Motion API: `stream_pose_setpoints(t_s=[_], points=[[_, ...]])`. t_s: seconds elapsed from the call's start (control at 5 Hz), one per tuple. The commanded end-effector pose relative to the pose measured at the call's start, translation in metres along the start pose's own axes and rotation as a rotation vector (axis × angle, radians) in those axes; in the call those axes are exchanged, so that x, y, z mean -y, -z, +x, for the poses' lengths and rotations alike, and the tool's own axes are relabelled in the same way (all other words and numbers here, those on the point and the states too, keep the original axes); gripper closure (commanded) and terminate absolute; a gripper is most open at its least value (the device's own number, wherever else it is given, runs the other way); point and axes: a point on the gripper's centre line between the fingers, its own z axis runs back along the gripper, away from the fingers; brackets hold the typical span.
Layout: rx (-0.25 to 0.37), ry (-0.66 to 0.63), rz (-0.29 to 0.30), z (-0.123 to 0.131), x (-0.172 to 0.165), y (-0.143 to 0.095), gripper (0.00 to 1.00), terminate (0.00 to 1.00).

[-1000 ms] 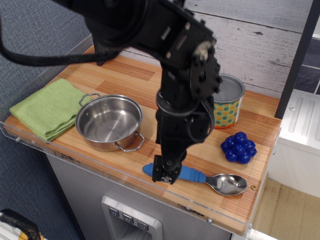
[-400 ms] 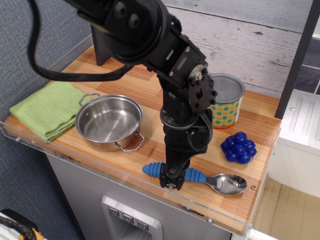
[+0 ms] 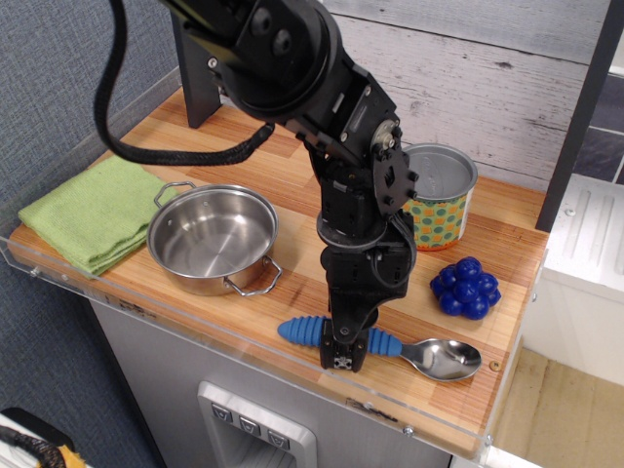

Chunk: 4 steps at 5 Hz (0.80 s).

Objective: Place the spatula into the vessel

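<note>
The spatula lies flat along the front edge of the wooden counter, its blue ribbed handle (image 3: 300,331) pointing left and its shiny metal bowl (image 3: 447,359) pointing right. My gripper (image 3: 343,353) points straight down over the middle of the handle, with the fingertips at counter level astride it. The near finger hides that part of the handle. The jaws look open, and the spatula rests on the counter. The vessel (image 3: 213,240), a shallow steel pot with two wire loop handles, stands empty to the left of the gripper, about a pot's width away.
A folded green cloth (image 3: 93,210) lies at the far left. An orange-green dotted tin can (image 3: 441,197) stands behind the arm. A blue knobbly ball (image 3: 466,287) sits at the right. A clear plastic lip (image 3: 244,356) runs along the counter's front edge.
My gripper has moved a little right along the handle and lower, down to counter level. More of the handle's left end now shows. The spatula and the pot have not moved.
</note>
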Motion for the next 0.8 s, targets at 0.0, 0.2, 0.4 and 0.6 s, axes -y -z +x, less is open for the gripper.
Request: stream_pose_setpoints(t_s=[0.0,0.2,0.4,0.6], points=[[0.018,0.027,0.007,-0.006,0.008,-0.011,1.0,0.0],[0.002,0.066,0.01,-0.005,0.012,-0.018,1.0,0.0],[-0.024,0.135,0.017,-0.006,0.017,-0.032,1.0,0.0],[-0.08,0.203,0.071,-0.014,0.017,-0.051,1.0,0.0]])
